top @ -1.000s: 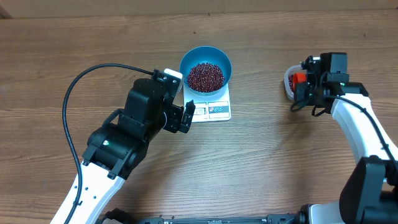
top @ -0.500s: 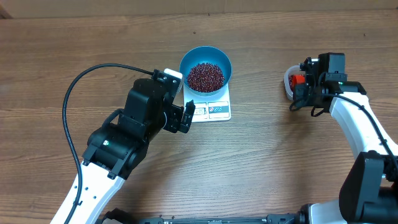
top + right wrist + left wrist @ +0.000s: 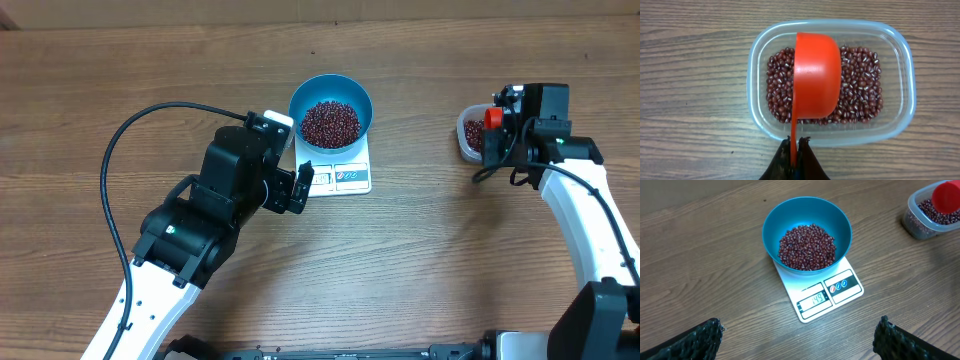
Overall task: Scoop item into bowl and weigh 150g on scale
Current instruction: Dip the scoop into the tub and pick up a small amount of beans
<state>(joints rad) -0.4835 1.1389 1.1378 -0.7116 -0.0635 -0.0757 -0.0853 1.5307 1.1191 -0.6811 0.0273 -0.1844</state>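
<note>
The blue bowl (image 3: 331,88) stands on the white scale (image 3: 350,180), holding a heap of dark red beans, the item (image 3: 330,122). In the left wrist view the bowl (image 3: 771,230), the beans (image 3: 806,247) and the scale (image 3: 840,287) lie ahead, and the display reads 149. My left gripper (image 3: 300,188) (image 3: 799,330) is open just short of the scale, holding nothing. My right gripper (image 3: 503,135) (image 3: 796,146) is shut on the handle of a red scoop (image 3: 492,118) (image 3: 815,82), which hangs over a clear tub (image 3: 466,140) (image 3: 905,65) of more beans (image 3: 860,90).
A black cable (image 3: 125,150) loops over the table left of the left arm. The clear tub (image 3: 916,227) and the scoop (image 3: 946,197) also show at the far right of the left wrist view.
My right arm has shifted a little to the right and back, carrying the scoop with it, so more of the tub shows. The left arm, bowl and scale have not moved.
</note>
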